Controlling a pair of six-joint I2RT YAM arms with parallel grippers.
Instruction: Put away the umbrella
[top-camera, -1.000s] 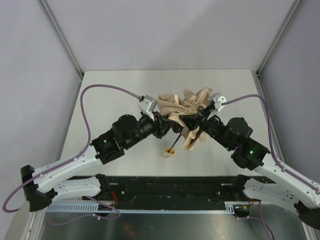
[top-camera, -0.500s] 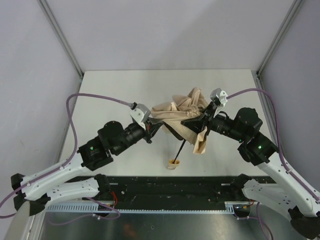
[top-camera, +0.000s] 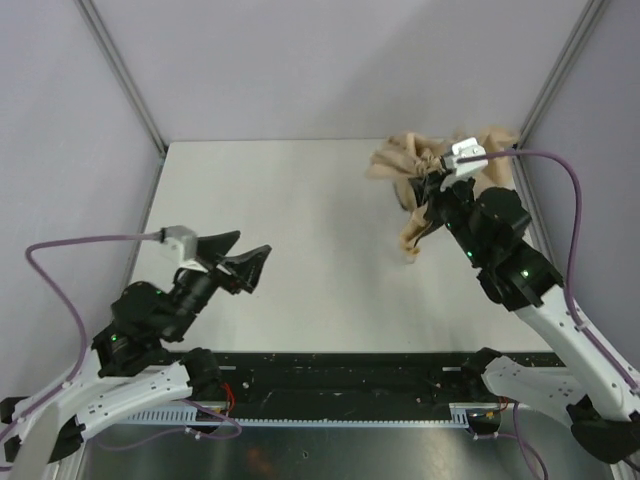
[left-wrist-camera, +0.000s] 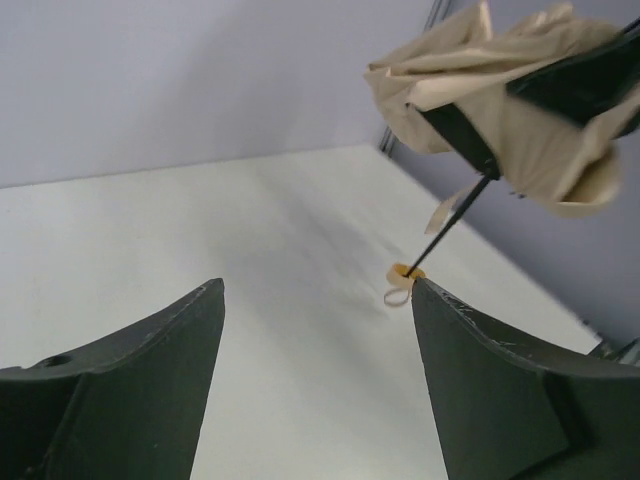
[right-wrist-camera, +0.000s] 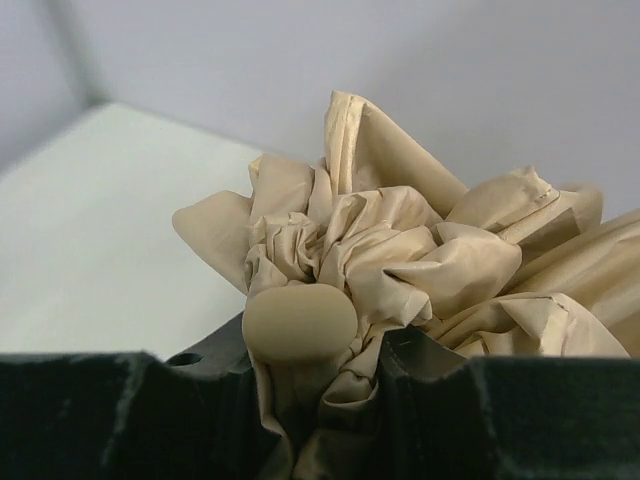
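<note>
The umbrella (top-camera: 418, 160) is a bunch of crumpled beige fabric held up over the table's back right corner. My right gripper (top-camera: 438, 190) is shut on it. In the right wrist view the jaws (right-wrist-camera: 315, 375) pinch the gathered fabric just under a round tan end cap (right-wrist-camera: 300, 320). From the left wrist view the umbrella (left-wrist-camera: 520, 110) hangs in the air, its thin dark shaft (left-wrist-camera: 450, 215) slanting down to the small tan handle (left-wrist-camera: 405, 272) and wrist loop at the table. My left gripper (top-camera: 245, 262) stands open and empty at the near left, far from the umbrella, and is also seen as my left gripper (left-wrist-camera: 315, 300).
The white table (top-camera: 300, 200) is boxed in by grey walls with metal posts at the back left (top-camera: 120, 75) and back right (top-camera: 560, 80). A black rail (top-camera: 340, 375) runs along the near edge between the arm bases.
My left gripper has let go of the umbrella and pulled back to the near left. The right arm has carried the umbrella from the table's middle to the back right corner.
</note>
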